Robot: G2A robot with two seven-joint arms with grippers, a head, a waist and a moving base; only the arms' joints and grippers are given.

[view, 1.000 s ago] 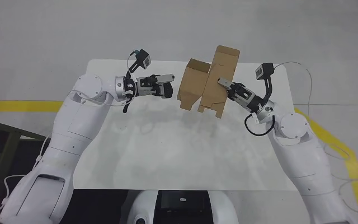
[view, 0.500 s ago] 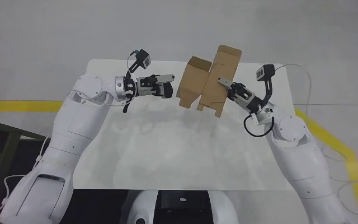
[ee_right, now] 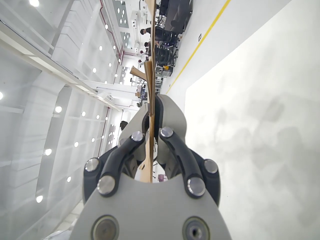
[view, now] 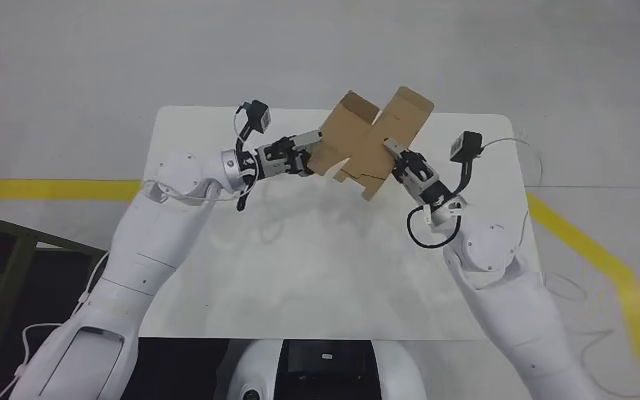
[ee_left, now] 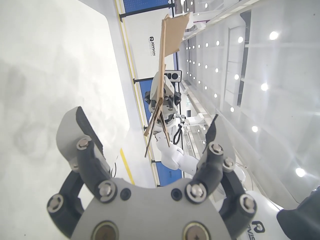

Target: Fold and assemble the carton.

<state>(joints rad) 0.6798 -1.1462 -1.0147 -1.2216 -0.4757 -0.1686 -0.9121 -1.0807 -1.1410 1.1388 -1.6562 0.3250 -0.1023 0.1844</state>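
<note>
The right gripper (ee_right: 152, 106) is clamped on one edge of a flattened brown corrugated-cardboard carton (view: 370, 140), its grey fingers (ee_right: 172, 116) pinching the sheet between them and holding it in the air over the far half of the white rectangular table (view: 300, 280). The carton hangs tilted and clear of the tabletop, seen edge-on as a thin board whose layers part a little at one end. Facing it from the other side, the left gripper (ee_left: 148, 113) is spread wide with nothing between its pads, its tips just beside the carton's nearer flap; whether they touch the cardboard cannot be told. By the look of it the job is at its opening stage: the carton has yet to be squared up, and the next move calls for the empty gripper to close on that free flap so both arms can draw the flat sleeve open. The right forearm angles inward from a bent elbow at the table's right side, while the left forearm stretches nearly level across from the left, the two wrists meeting at the carton.
</note>
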